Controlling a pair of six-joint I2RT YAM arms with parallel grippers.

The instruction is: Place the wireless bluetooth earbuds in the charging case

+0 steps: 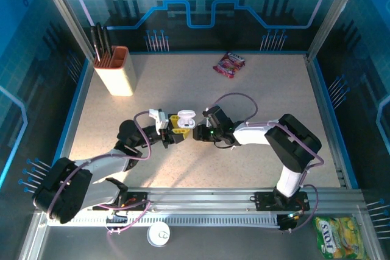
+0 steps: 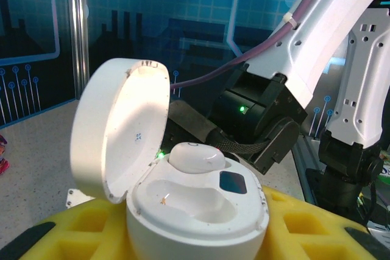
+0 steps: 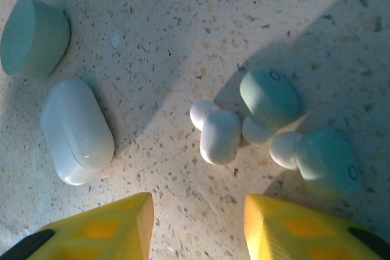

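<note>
Now your left tool (image 1: 178, 128) pinches open charging case (image 2: 195, 211), one earbud (image 2: 196, 156) seated; right tool (image 3: 198, 226) spread, empty: lower onto white earbud (image 3: 219, 137).

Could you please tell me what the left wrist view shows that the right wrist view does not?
Left wrist: an open white charging case gripped by the left gripper, one white earbud seated inside. Right wrist: loose earbuds, a white case and a light-blue case on the table, ahead of the open right gripper. Both: yellow fingers, speckled table.
</note>
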